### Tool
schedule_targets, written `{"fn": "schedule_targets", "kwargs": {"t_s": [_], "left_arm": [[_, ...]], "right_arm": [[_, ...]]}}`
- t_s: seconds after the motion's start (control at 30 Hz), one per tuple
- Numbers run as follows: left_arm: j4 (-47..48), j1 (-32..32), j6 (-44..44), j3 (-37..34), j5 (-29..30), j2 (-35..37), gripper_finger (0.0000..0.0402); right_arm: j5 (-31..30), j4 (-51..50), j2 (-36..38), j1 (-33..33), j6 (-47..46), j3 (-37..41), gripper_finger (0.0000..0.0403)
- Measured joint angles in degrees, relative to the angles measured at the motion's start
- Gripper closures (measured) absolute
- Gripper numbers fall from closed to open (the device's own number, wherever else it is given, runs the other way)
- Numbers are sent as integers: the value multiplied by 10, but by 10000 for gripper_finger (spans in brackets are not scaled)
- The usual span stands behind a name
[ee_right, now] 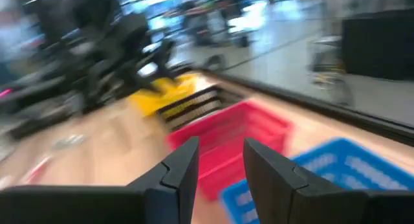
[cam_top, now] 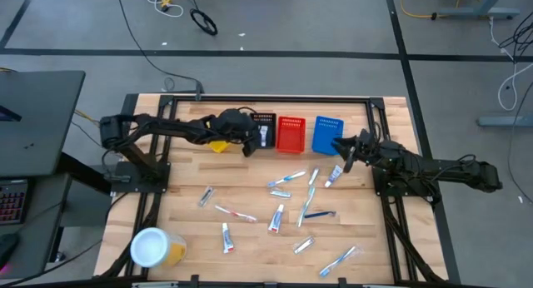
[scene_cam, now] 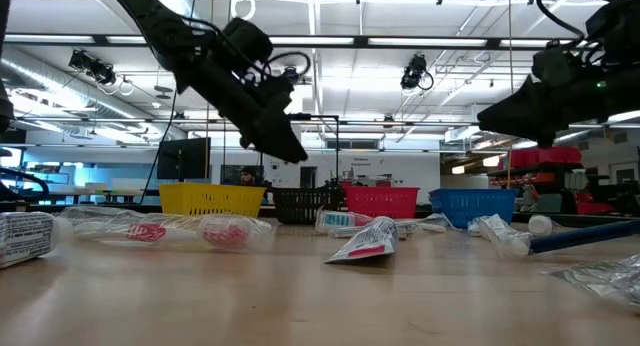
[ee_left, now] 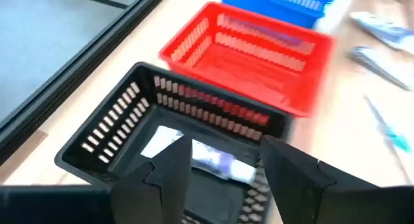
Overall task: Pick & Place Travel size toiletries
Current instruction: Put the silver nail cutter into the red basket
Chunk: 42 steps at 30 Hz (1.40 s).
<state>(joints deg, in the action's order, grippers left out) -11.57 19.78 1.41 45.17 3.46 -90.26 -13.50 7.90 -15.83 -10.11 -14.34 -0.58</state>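
Note:
Travel toiletries lie scattered on the wooden table: white tubes (cam_top: pixel 277 219), blue-white toothbrushes (cam_top: pixel 337 260) and silvery packets (cam_top: pixel 303 245). One white tube (ee_left: pixel 213 162) lies on the floor of the black basket (ee_left: pixel 123 127). My left gripper (ee_left: pixel 223 149) hovers open just above that basket (cam_top: pixel 265 131), with nothing between its fingers. My right gripper (ee_right: pixel 220 153) is open and empty. It hangs in the air near the blue basket (cam_top: pixel 326 134), above the table's right side (cam_top: pixel 346 157).
Four small baskets stand in a row along the far edge: yellow (cam_top: pixel 218 145), partly under my left arm, then black, red (cam_top: pixel 290 135) and blue. A white-lidded yellow jar (cam_top: pixel 154 247) stands at the near left corner. Dark frame rails (cam_top: pixel 391 213) run along both table sides.

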Motion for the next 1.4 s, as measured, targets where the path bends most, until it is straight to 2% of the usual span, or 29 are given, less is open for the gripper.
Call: {"fn": "schedule_targets", "kwargs": {"t_s": [0.07, 0.27, 0.43, 0.63, 1.0, 1.23, 1.4], "left_arm": [[32, -5, -4, 0, 2, 27, 213], [108, -8, -13, 0, 8, 117, 214], [155, -8, 27, 0, 48, 188, 214], [196, -9, 36, 0, 50, 239, 214], [236, -9, 63, 0, 49, 242, 214], [238, -9, 66, 0, 49, 242, 214], [255, -8, 87, 0, 47, 242, 214]], "right_arm": [[37, 13, -7, 0, 15, 0, 272], [93, 134, -73, 0, 72, 0, 272], [139, 221, -174, 1, 92, 0, 272], [167, 312, -305, 1, 123, -18, 272], [270, 309, -513, 4, 136, -147, 272], [258, 295, -604, 39, 134, -230, 272], [200, 137, -631, 83, 107, -309, 272]]}}
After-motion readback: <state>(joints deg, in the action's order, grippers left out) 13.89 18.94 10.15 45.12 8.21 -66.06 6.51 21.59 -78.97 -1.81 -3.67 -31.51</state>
